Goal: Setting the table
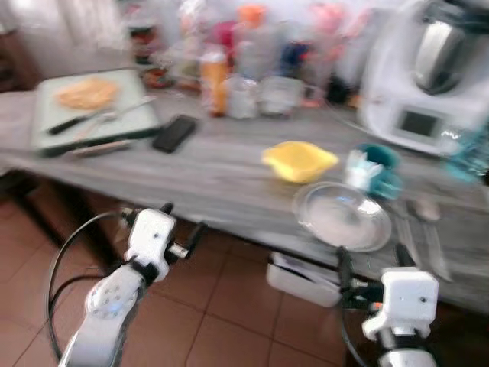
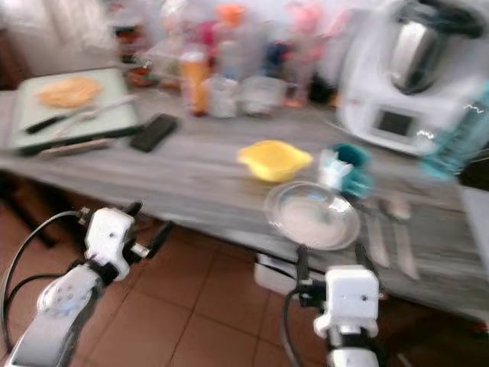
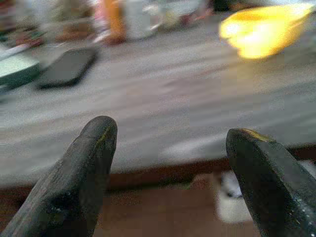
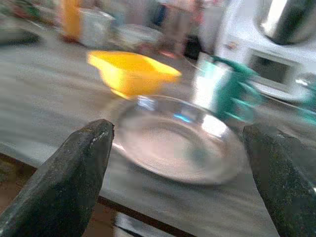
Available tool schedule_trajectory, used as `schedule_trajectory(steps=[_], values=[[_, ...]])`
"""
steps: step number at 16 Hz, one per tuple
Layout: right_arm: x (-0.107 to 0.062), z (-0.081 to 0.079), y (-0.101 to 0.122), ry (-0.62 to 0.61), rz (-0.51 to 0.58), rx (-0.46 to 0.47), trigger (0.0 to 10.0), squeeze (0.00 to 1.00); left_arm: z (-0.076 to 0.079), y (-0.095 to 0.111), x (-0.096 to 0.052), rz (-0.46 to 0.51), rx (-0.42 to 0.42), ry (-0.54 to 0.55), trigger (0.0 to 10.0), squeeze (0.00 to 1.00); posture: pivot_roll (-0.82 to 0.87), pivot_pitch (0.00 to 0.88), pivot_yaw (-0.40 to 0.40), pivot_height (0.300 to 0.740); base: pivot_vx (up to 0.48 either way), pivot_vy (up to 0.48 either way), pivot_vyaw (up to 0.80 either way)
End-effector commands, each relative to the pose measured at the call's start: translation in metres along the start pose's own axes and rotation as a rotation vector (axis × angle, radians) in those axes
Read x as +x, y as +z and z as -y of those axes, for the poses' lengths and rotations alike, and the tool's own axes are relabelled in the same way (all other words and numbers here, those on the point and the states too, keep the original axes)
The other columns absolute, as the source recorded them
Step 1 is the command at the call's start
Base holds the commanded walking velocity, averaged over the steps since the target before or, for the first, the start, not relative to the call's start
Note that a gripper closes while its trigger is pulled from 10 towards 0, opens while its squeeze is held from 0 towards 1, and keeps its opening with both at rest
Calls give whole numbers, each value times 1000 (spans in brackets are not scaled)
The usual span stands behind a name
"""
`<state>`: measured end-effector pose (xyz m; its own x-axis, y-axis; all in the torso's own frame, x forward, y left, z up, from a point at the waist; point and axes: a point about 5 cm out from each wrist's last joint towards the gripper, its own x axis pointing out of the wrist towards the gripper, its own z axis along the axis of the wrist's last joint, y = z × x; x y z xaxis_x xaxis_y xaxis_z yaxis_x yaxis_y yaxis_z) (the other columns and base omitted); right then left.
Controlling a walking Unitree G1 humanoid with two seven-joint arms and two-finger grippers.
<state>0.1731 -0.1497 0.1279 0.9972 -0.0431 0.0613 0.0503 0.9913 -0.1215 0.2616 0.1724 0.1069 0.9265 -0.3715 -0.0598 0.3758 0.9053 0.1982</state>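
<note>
Two grippers hang short of the long grey wood-grain counter (image 1: 221, 180), both over the terracotta tiled floor (image 1: 229, 306) and neither touching anything. The left gripper (image 3: 170, 163) has its jaws spread wide with nothing between them, aimed at a bare stretch of the counter top; the right gripper (image 4: 180, 163) is likewise spread and empty, lined up on the shallow shiny metal plate (image 1: 341, 216) that sits near the counter's front edge. That framing suggests the plate is what the right arm is after.

From the plate, a yellow plastic bowl (image 1: 299, 160) sits at about ten o'clock, close by, and a teal mug (image 1: 380, 170) stands just beyond at one o'clock. What looks like cutlery (image 1: 419, 229), a spoon and a knife perhaps, lies at three o'clock, though the blur makes this uncertain. Plate, bowl, mug and cutlery are grouped like one place setting.

Far off at nine o'clock rests a pale green cutting board (image 1: 92, 107) with a flat bread on it, and a black phone (image 1: 175, 132) lies beside it. A white kitchen machine (image 1: 428, 76) stands at the back, at about one o'clock.
</note>
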Motion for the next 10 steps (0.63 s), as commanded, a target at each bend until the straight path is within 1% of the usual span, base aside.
schedule_trajectory(steps=[1, 8, 9, 10], values=[[-2, 5, 0, -12, -3, -19, 10000, 0, 3, 3, 2, 11, 2, -18, 10000, 0, 131, 81, -28, 740, 0, 480, 0], [0, 6, 0, -5, -5, -23, 10000, 0, 4, 1, 4, 7, 4, -15, 10000, 0, 131, 78, -35, 740, 0, 471, 0], [0, 6, -1, -5, -6, -24, 10000, 0, 4, 0, 4, 7, -2, -5, 10000, 0, 131, 78, -35, 740, 0, 274, 0], [1, 7, -3, -3, -11, -28, 10000, 0, 4, -2, 3, 5, 11, -5, 10000, 0, 132, 77, -38, 740, 0, 0, 0]])
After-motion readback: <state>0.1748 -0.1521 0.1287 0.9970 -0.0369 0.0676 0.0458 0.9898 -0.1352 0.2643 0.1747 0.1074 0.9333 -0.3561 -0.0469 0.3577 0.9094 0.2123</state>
